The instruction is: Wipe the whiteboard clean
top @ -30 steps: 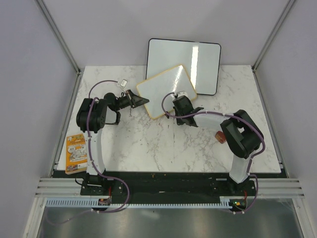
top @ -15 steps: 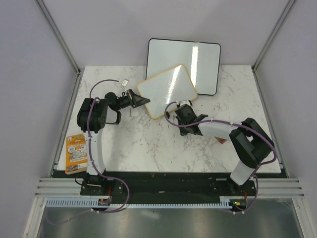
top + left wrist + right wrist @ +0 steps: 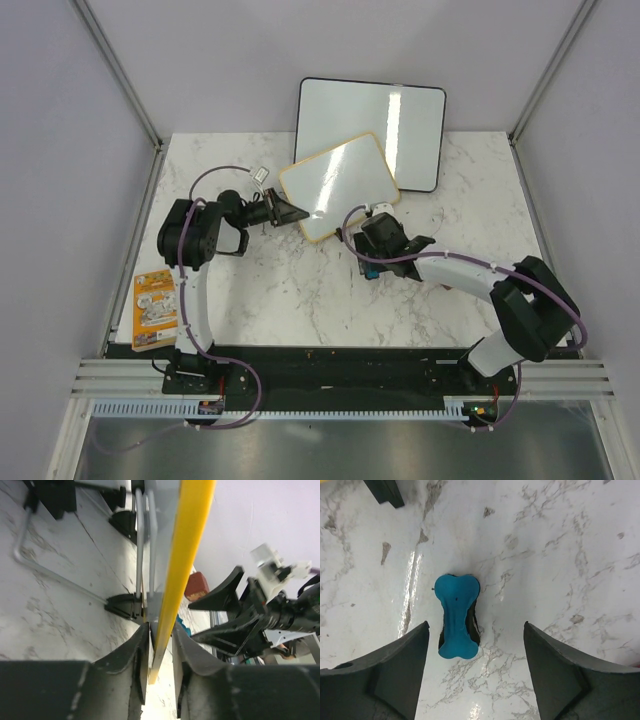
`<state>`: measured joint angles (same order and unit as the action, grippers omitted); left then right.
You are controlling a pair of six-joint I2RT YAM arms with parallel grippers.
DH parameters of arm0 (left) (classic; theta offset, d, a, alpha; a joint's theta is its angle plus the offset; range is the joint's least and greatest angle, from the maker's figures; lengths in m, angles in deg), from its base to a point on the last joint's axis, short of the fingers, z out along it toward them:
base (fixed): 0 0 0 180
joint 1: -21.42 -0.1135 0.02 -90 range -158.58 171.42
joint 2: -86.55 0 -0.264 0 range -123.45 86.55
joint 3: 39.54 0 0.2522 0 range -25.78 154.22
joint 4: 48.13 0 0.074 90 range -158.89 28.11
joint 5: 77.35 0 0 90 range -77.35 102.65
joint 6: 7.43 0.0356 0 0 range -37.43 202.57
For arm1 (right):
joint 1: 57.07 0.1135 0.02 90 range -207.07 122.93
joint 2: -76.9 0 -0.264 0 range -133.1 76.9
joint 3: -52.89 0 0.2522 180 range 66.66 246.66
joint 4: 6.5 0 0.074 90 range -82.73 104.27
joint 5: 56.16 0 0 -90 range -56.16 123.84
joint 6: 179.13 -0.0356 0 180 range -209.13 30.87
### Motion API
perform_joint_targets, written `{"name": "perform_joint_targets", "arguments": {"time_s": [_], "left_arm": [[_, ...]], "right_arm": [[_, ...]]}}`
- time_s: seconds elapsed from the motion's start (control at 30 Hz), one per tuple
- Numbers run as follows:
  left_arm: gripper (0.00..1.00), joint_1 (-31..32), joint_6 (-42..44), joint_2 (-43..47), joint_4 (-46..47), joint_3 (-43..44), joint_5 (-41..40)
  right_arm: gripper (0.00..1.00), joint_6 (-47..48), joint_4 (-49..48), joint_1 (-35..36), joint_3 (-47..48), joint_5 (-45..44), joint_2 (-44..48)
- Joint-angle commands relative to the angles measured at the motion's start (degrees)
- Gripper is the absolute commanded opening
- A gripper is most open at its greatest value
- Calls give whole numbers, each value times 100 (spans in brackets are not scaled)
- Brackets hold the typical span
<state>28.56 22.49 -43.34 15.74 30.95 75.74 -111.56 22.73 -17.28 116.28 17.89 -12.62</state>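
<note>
The whiteboard (image 3: 340, 185), pale wood-framed, stands tilted at the table's back middle with no marks showing on its face. In the left wrist view its yellow frame edge (image 3: 182, 555) runs between my left gripper's (image 3: 160, 625) fingers, which stand slightly open around it with thin gaps. From above, my left gripper (image 3: 295, 212) is at the board's left corner. A blue bone-shaped eraser (image 3: 457, 615) lies flat on the marble. My right gripper (image 3: 476, 627) hovers over it, wide open and touching nothing. Seen from the top, the eraser (image 3: 372, 270) peeks out beneath that gripper (image 3: 378, 258).
A larger black-framed white board (image 3: 372, 130) leans behind the small one. An orange packet (image 3: 153, 308) lies at the table's left edge. A reddish-brown object (image 3: 196, 585) sits to the right of the board. The board's black feet (image 3: 122, 605) rest on the marble.
My right gripper came away from the whiteboard toward the near side, opened wide and left the blue eraser on the table. My left gripper's jaws loosened around the frame.
</note>
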Motion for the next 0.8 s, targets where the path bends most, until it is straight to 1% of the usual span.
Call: {"name": "perform_joint_targets", "arguments": {"time_s": [0.0, 0.07, 0.1, 0.23, 0.33, 0.4, 0.43, 0.47, 0.5, 0.53, 0.57, 0.6, 0.63, 0.67, 0.77], "left_arm": [[37, 25, 259, 402, 1765, -188, 187], [54, -10, 303, 481, 1765, -364, 107], [60, -54, 355, 569, 1765, -434, 46], [60, -177, 496, 823, 1765, -908, -156], [59, -239, 540, 1052, 1765, -1251, -420], [57, -309, 585, 1245, 1756, -1619, -692], [55, -335, 611, 1307, 1765, -1760, -788], [50, -362, 663, 1386, 1765, -1901, -981], [47, -371, 690, 1457, 1756, -2190, -1096], [37, -380, 699, 1570, 1756, -2314, -1219], [28, -380, 638, 1606, 1747, -2420, -1281], [20, -380, 576, 1624, 1747, -2586, -1325], [2, -380, 497, 1650, 1747, -2658, -1369], [2, -380, 314, 1668, 1756, -2711, -1413], [2, -371, 154, 1886, 1756, -2991, -1344]], "right_arm": [[83, 116, -201, -111, 117, -497, 513], [84, 178, -333, -295, 170, -454, 575], [84, 178, -386, -383, 179, -401, 602], [83, 213, -912, -989, 126, -120, 619], [80, 161, -1334, -1306, 82, -93, 541], [78, 64, -1720, -1464, 30, -120, 453], [74, 20, -1827, -1613, 21, -102, 409], [71, -15, -1967, -1684, -31, -111, 356], [66, -120, -2290, -1746, -67, -58, 330], [17, -208, -2441, -1868, -102, -32, 260], [0, -269, -2626, -1913, -189, -32, 207], [0, -287, -2949, -1922, -216, -153, 128], [0, -296, -3005, -1949, -173, -207, 23], [0, -288, -3040, -1957, -33, -294, -248], [0, -296, -3049, -2019, 362, -365, -891]]}}
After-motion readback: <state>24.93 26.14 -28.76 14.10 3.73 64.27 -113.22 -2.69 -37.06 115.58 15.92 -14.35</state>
